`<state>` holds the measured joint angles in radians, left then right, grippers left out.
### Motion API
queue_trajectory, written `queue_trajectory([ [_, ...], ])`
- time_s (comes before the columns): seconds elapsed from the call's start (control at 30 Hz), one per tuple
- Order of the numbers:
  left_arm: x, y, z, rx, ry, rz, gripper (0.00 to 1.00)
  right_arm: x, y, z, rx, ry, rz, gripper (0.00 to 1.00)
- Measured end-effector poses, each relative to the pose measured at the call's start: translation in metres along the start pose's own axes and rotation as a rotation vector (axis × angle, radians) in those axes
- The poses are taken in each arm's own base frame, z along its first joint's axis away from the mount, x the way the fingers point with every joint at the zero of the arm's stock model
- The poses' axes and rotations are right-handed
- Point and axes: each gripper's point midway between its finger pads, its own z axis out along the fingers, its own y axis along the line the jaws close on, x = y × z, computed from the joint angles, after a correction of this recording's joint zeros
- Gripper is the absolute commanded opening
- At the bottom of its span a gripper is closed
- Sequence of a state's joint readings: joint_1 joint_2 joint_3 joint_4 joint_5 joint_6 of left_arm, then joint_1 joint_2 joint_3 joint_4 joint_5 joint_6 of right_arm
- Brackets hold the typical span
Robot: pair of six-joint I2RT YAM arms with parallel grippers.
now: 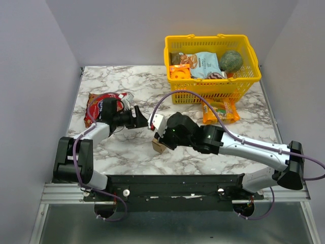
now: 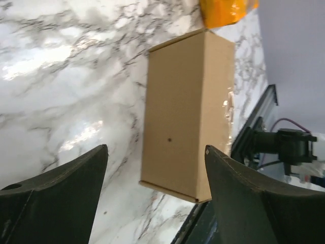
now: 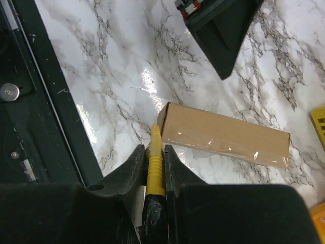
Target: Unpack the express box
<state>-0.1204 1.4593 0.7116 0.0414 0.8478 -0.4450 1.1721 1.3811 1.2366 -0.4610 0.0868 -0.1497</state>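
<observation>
The express box [image 3: 223, 134] is a plain brown cardboard carton with clear tape along one side, lying flat on the marble table near the front edge. In the top view most of the express box [image 1: 158, 147] is hidden under my right gripper [image 1: 163, 138]. My right gripper [image 3: 152, 148] is shut on a yellow ribbed cutter tool [image 3: 155, 160], and the tool's tip is above the box's near end. Just left of the box my left gripper [image 1: 142, 120] stands open. In the left wrist view the express box [image 2: 185, 117] lies ahead of my left gripper [image 2: 156, 148], with nothing between the fingers.
A yellow plastic basket [image 1: 213, 89] with several snack packs stands at the back right. An orange bag [image 1: 221, 113] lies in front of it. A red snack bag [image 1: 101, 104] lies at the left beside my left arm. The black base rail [image 1: 172, 183] runs along the table's near edge.
</observation>
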Motion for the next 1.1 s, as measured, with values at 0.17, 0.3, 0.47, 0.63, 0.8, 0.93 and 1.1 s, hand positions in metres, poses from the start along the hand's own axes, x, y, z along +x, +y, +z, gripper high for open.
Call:
queue_trajectory([
  [0.17, 0.002, -0.022, 0.014, 0.122, 0.029, -0.001, 0.87, 0.001, 0.006, 0.009, -0.012, 0.001, 0.027, 0.01],
  [0.3, 0.016, -0.023, 0.027, 0.152, 0.095, -0.029, 0.86, 0.005, 0.007, 0.019, -0.001, 0.016, 0.040, 0.01],
  [0.47, 0.023, -0.012, 0.035, 0.145, 0.141, -0.076, 0.85, 0.006, 0.008, 0.025, 0.015, 0.023, 0.040, 0.00],
  [0.63, 0.028, -0.008, 0.036, 0.132, 0.162, -0.097, 0.84, 0.007, 0.004, 0.033, 0.057, 0.023, 0.044, 0.00],
  [0.8, 0.032, -0.003, 0.036, 0.107, 0.170, -0.098, 0.84, 0.009, 0.004, 0.040, 0.081, 0.032, 0.038, 0.01],
  [0.93, 0.034, 0.001, 0.036, 0.088, 0.174, -0.101, 0.84, 0.011, 0.005, 0.043, 0.100, 0.039, 0.030, 0.00],
  [1.1, 0.034, 0.002, 0.036, 0.078, 0.172, -0.101, 0.84, 0.012, 0.002, 0.047, 0.125, 0.042, 0.026, 0.00],
])
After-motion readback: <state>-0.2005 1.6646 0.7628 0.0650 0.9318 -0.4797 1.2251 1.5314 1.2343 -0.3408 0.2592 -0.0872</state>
